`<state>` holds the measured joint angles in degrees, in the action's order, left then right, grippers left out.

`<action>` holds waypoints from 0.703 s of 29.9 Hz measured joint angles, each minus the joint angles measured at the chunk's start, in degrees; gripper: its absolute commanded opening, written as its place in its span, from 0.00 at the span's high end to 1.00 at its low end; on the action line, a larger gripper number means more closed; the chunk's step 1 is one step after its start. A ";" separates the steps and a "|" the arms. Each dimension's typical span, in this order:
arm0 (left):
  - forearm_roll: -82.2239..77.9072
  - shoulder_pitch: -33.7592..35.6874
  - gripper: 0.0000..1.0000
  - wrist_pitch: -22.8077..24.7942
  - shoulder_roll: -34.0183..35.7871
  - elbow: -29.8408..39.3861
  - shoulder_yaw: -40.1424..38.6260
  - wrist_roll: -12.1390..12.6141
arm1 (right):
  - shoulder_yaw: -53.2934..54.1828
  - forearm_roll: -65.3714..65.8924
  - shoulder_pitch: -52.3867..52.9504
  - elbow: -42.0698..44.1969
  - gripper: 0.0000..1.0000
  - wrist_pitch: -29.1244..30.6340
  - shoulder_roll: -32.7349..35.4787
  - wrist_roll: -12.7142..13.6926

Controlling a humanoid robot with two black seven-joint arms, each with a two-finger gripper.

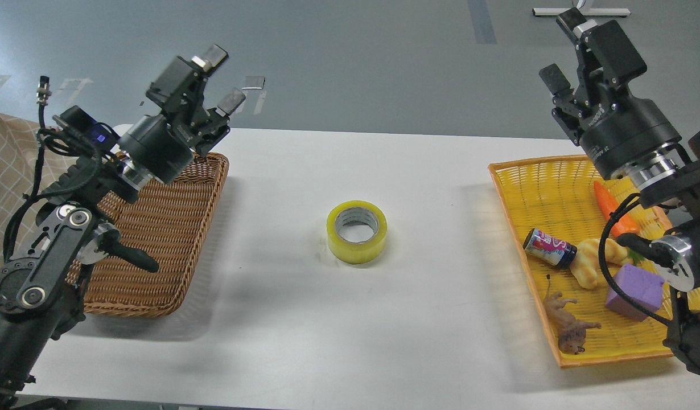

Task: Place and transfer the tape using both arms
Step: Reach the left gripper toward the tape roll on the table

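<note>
Readable text: white lettering on the right gripper (577, 54) body, too small and skewed to make out. The little can (549, 247) has a pink/blue/white printed label, wording not legible. A small blue-lit square shows on the left arm's wrist module, no characters resolvable.

The tape (357, 231): wide roll, translucent yellow, grey inner core, lying flat with the hole facing up. Layer rings are visible inside the core. It sits alone on the white table (304, 319), nothing touching it.

Position relative to the hands: the tape is below and to the right of the left gripper (223, 78), below and well to the left of the right gripper, roughly between the two. Neither is near it.

Left gripper: fingers spread wide, empty, raised above the far corner of the brown wicker basket (156, 245).

Right gripper: fingers apart, empty, raised above the far edge of the yellow basket (532, 188).

Beneath the right arm, the yellow basket holds an orange carrot (609, 205), the can on its side, a croissant-shaped bread toy (592, 265), a purple foam cube (634, 290) and a small lion figure (569, 327). The cube touches the bread toy; a cable crosses in front of both.
</note>
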<state>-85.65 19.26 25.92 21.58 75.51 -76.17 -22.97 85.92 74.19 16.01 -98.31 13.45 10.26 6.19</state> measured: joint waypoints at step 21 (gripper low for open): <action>-34.57 11.96 0.02 -12.26 -1.07 -10.32 32.65 -2.11 | 10.12 -0.02 -6.85 -0.04 0.00 -0.27 0.18 -2.16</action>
<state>-120.22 31.22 13.66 20.51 65.20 -43.52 -25.08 96.04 74.17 9.16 -98.35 13.18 10.44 4.04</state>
